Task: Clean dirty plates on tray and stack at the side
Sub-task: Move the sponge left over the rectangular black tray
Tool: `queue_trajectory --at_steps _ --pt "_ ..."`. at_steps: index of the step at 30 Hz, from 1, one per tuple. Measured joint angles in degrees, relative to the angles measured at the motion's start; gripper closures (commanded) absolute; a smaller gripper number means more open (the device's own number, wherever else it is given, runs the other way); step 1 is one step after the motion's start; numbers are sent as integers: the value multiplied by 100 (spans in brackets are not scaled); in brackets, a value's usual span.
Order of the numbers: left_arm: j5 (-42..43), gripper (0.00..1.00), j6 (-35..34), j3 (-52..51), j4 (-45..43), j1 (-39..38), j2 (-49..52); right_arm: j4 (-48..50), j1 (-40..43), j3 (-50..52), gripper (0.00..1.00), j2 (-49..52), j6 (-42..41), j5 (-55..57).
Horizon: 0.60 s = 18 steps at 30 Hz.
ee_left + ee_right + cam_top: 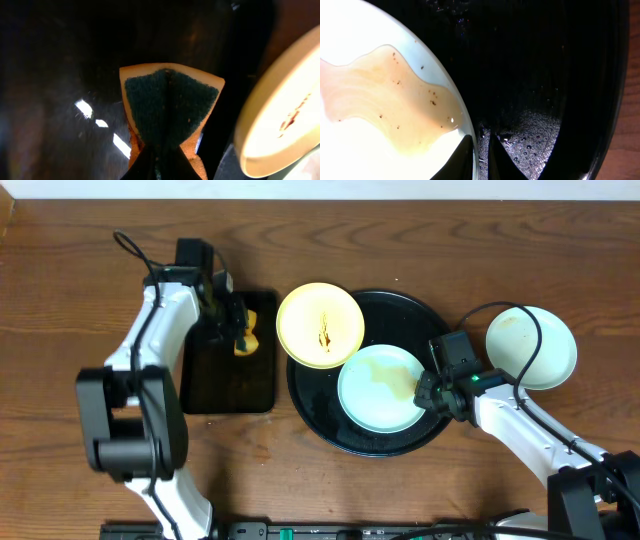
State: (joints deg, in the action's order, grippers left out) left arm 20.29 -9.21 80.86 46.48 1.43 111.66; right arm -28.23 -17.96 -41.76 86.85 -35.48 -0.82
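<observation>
Pinching the sponge (170, 105), left end effector (161, 160); right end effector (479, 150) clamped on the rim of the smeared mint plate (375, 100)

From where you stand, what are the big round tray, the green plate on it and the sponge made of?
Tray: probably hard plastic, glossy black; it mirrors the lights. Sponge: soft yellow foam with a rough dark green scouring face. Plate: likely smooth plastic, faint sheen under brown smear.
</observation>
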Motion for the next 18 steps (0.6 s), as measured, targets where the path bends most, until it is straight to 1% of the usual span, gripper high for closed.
queue_trajectory --at_steps 2,5,8,13,16,18 --pt "350 92 203 0 4 192 273 -2 0 0 90 0 2 -2" --pt "568 92 407 0 55 407 535 -2 0 0 90 0 2 -2" --pt "426 92 461 0 212 616 693 -2 0 0 91 0 0 -4" --pt "-144 92 -7 7 511 826 673 -2 0 0 91 0 2 -24" --pt "-129 92 -103 7 557 848 662 -2 0 0 90 0 0 -24" --pt "72 92 79 7 557 820 662 -2 0 0 89 0 0 -24"
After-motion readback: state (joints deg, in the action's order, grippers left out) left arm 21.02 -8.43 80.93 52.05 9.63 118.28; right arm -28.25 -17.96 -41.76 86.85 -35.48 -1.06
